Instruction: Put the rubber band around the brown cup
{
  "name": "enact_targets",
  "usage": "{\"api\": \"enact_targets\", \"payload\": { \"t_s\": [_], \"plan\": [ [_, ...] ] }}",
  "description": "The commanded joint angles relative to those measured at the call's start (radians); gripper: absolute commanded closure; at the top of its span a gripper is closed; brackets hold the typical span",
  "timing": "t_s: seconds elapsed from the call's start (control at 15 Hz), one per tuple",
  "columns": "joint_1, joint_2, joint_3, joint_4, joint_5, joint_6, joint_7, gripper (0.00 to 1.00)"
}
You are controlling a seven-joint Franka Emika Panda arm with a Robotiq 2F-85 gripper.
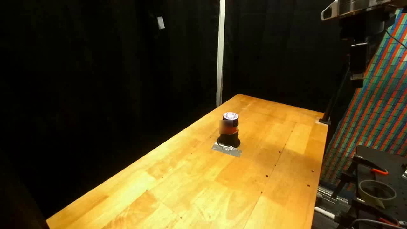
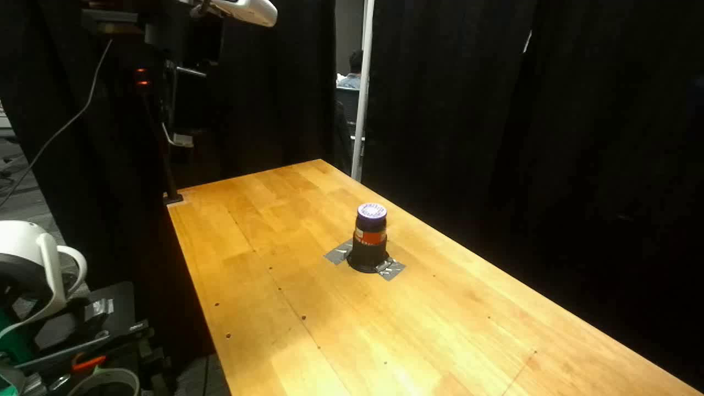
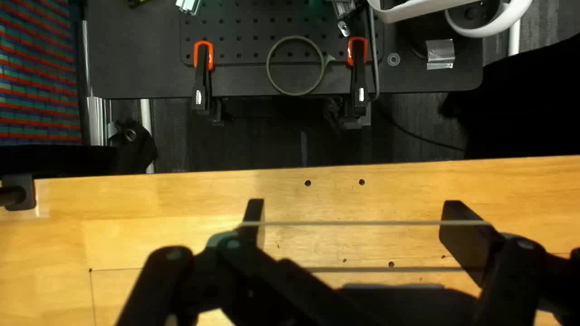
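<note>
The brown cup stands upright on the wooden table in both exterior views [image 1: 229, 138] [image 2: 369, 250]. It is dark with an orange-red stripe and a purple-and-white patterned top. Its base is fixed with silver tape. The cup is not in the wrist view. My gripper [image 3: 355, 213] is open, its fingers wide apart. The rubber band [image 3: 353, 223] is stretched around both fingers, with two thin straight strands across the gap. In both exterior views the gripper [image 1: 357, 82] [image 2: 181, 140] is high over the table's far edge region, well apart from the cup.
The wooden table [image 3: 158, 199] has small holes. A dark post clamp [image 1: 325, 121] stands at its corner. Beside the table, a black bench [image 3: 140, 68] holds orange-tipped clamps, a ring [image 3: 297, 93] and a white object [image 3: 491, 27]. Black curtains [image 1: 127, 79] hang behind.
</note>
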Motion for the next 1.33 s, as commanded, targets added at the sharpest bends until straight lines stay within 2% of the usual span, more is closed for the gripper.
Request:
{"api": "enact_targets", "payload": {
  "t_s": [0.0, 0.27, 0.53, 0.67, 0.8, 1.27],
  "plan": [
    [0.005, 0.0, -0.004, 0.005, -0.002, -0.001, 0.002, 0.0],
    [0.007, 0.014, -0.01, 0.017, -0.007, 0.013, -0.027, 0.0],
    [0.003, 0.192, -0.045, 0.108, -0.046, 0.15, -0.181, 0.0],
    [0.001, 0.316, -0.066, 0.195, -0.047, 0.223, -0.252, 0.0],
    [-0.001, 0.434, -0.08, 0.295, -0.026, 0.246, -0.297, 0.0],
    [-0.021, 0.83, -0.076, 0.685, 0.006, 0.188, -0.341, 0.0]
  ]
}}
